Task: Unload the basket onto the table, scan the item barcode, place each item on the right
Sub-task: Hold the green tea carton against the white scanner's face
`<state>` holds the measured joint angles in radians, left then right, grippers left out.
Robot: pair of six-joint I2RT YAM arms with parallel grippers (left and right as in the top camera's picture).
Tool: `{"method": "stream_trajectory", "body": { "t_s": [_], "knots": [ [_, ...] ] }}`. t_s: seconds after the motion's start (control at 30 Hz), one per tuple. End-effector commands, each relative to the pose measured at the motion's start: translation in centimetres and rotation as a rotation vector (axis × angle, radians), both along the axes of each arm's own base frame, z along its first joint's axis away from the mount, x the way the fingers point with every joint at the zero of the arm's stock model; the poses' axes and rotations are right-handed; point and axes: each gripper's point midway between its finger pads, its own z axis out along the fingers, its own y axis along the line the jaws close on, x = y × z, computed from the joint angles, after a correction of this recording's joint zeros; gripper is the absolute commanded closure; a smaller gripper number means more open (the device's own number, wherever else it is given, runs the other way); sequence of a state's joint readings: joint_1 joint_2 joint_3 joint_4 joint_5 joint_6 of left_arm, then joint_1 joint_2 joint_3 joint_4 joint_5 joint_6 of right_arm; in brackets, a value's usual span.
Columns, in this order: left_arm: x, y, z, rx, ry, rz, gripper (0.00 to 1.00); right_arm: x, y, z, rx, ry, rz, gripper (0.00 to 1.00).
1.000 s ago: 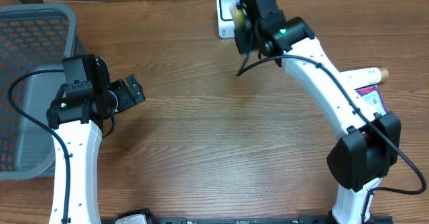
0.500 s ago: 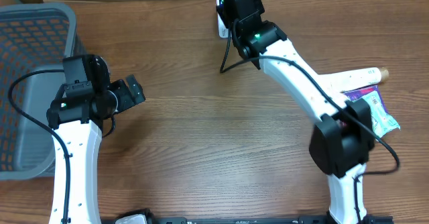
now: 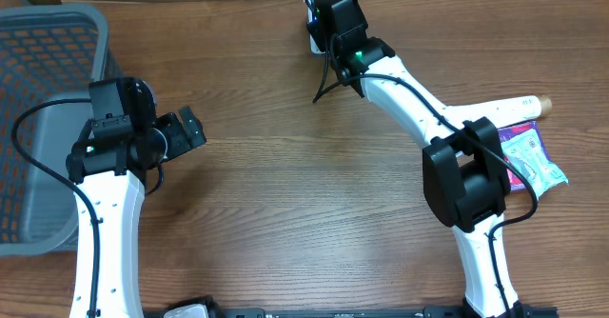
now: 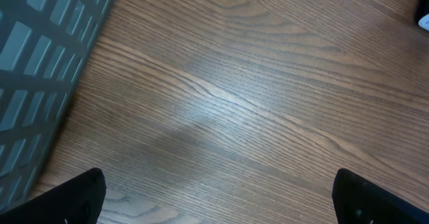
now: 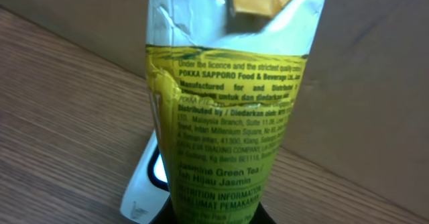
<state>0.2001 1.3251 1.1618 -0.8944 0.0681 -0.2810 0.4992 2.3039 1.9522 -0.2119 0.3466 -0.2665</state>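
Note:
My right gripper [image 3: 322, 4] is shut on a yellow-green jasmine green tea pack [image 5: 228, 117], crumpled white at its top. In the right wrist view the pack stands upright, filling the middle, with the dark gripper [image 5: 218, 215] at its base. Behind and below the pack lies the white barcode scanner [image 5: 142, 180], its bright, dark-rimmed window partly hidden by the pack. From overhead only a sliver of the scanner [image 3: 315, 38] shows beside the gripper, at the table's back edge. My left gripper [image 3: 190, 128] hangs open over bare wood at the left, its fingertips [image 4: 80, 194] wide apart around nothing.
A grey mesh basket [image 3: 48, 70] stands at the far left, beside the left arm. At the right edge lie a cream tube [image 3: 509, 109] and pale green and purple packets [image 3: 533, 156]. A cardboard wall [image 5: 375, 83] runs along the back.
The right arm swung left and back, carrying the tea pack over the scanner; its forearm uncovered the packets at the right. The left arm stayed still.

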Motion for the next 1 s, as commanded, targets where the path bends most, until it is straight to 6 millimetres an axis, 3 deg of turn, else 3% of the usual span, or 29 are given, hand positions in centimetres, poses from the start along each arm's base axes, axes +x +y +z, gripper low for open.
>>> {"method": "stream_trajectory", "body": {
  "t_s": [0.0,0.57,0.83,0.93,0.97],
  "knots": [
    [-0.1,0.0,0.3,0.009,-0.009,-0.017,0.0,0.7,0.5,0.9,0.027,-0.037,0.01,0.96],
    [-0.1,0.0,0.3,0.009,-0.009,-0.017,0.01,1.5,0.4,-1.4,0.021,-0.028,0.002,0.96],
    [-0.1,0.0,0.3,0.009,-0.009,-0.017,0.0,1.8,-0.2,0.0,-0.072,-0.092,-0.025,0.96],
    [-0.1,0.0,0.3,0.009,-0.009,-0.017,0.0,0.9,0.9,1.7,-0.087,-0.118,-0.02,0.96],
    [-0.1,0.0,0.3,0.009,-0.009,-0.017,0.0,0.2,1.6,3.1,-0.082,-0.136,-0.015,0.96]
  ]
}}
